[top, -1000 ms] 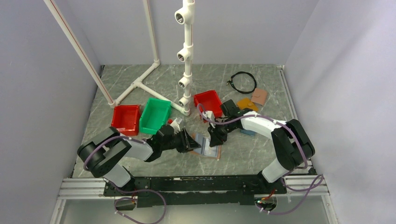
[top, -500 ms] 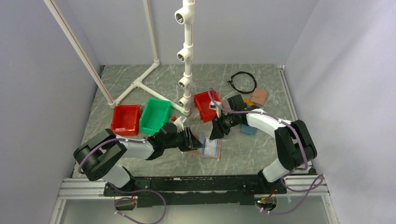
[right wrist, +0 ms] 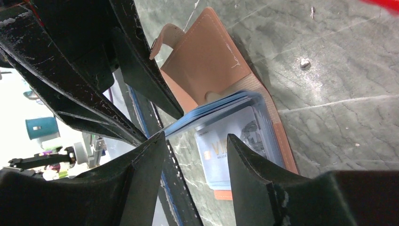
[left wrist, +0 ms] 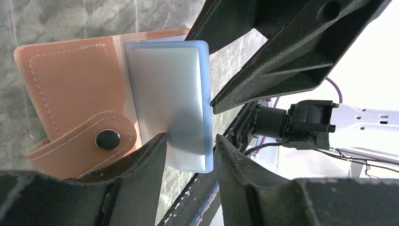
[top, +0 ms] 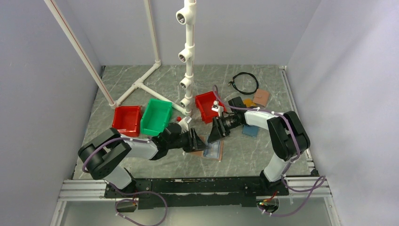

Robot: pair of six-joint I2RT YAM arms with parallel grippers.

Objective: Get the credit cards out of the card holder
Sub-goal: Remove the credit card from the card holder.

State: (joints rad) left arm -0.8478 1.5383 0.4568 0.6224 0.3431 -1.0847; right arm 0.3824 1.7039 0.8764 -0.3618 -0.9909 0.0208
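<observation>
Open pinkish-tan leather card holder (top: 214,150) on grey marble counter (top: 263,84). Its blue-sleeved credit cards (right wrist: 226,146) lie at 4 o'clock of the left hand (top: 197,142), which is nearer than the right hand (top: 211,135). Both hands stand parted.

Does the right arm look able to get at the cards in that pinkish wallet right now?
Probably yes: the right arm holds its open jaws just over the wallet, with a pale card showing between them in the blue sleeves. The left arm crowds close beside, though.
</observation>
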